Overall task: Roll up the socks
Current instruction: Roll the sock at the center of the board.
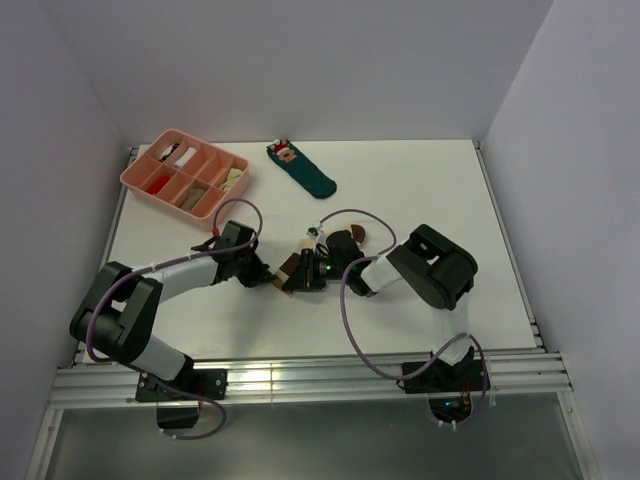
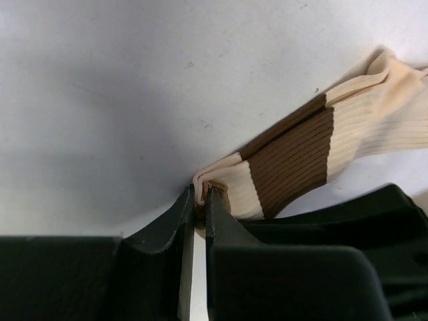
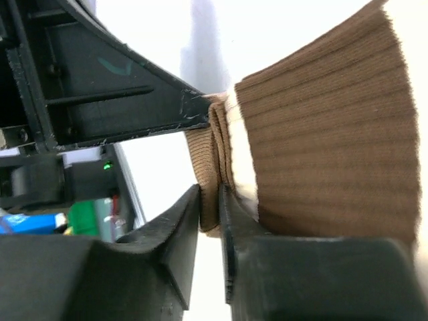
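The two socks [image 1: 318, 252] lie stacked in the middle of the table, between my two grippers. In the left wrist view the cream sock with dark brown bands [image 2: 294, 157] stretches up to the right, and my left gripper [image 2: 199, 197] is shut on its folded end. In the right wrist view my right gripper [image 3: 210, 200] is opening on the tan-brown sock [image 3: 208, 170], whose edge is curled over beside a cream strip [image 3: 242, 164]. From above, the left gripper [image 1: 270, 278] and right gripper [image 1: 298, 277] meet tip to tip at the socks' near-left end.
A pink compartment tray [image 1: 138, 182] with small items stands at the back left. A dark teal sock with a red-and-white figure [image 1: 305, 172] lies at the back centre. The left gripper's black finger [image 3: 134, 100] shows close in the right wrist view.
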Controlling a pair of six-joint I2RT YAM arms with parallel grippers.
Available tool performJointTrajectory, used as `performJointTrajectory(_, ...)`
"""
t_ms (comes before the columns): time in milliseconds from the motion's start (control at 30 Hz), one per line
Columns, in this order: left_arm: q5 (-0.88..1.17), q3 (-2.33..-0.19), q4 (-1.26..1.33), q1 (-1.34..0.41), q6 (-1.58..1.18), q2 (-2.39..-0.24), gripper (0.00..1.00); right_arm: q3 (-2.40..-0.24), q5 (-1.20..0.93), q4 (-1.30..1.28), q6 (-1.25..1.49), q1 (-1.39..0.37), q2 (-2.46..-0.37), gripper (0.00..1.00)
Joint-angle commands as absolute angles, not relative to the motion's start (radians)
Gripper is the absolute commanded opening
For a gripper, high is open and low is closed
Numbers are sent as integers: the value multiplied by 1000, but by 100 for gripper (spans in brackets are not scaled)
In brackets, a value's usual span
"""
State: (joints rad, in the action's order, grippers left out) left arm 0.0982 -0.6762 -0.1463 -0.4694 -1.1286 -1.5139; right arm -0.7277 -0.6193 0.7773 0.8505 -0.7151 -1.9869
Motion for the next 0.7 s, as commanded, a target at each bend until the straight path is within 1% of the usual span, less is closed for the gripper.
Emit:
performJointTrajectory(0, 26, -762, -342, -471, -1056, -1525, 0, -722, -432, 530, 700, -735, -1884, 29)
performJointTrajectory(67, 5, -834, -443, -476, -1045, -1545, 0, -738, -368, 437, 623, -749, -1833, 37)
performJointTrajectory(100, 5, -862, -478, -477, -1039, -1558, 0, -742, -341, 410, 600, -758, -1812, 39)
performJointTrajectory(167, -58, -939, -584, -483, -1029, -1615, 1, -747, -261, 361, 549, -785, -1754, 43)
performJointTrajectory(233, -78, -1006, -639, -495, -1009, -1676, 0, -749, -203, 324, 500, -820, -1702, 44)
performJointTrajectory(300, -95, -1040, -692, -505, -994, -1730, 0, -767, -80, 293, 454, -857, -1668, 45)
performJointTrajectory(333, -98, -1064, -704, -517, -989, -1744, 1, -776, -36, 264, 404, -880, -1660, 45)
performJointTrajectory(367, -100, -1074, -712, -523, -988, -1758, 1, -797, 57, 253, 382, -929, -1655, 47)
performJointTrajectory(500, -104, -1109, -744, -541, -979, -1801, 1, -822, 223, 256, 304, -1028, -1652, 50)
performJointTrajectory(667, -110, -1129, -761, -551, -966, -1813, 1, -877, 313, 262, 226, -1089, -1695, 53)
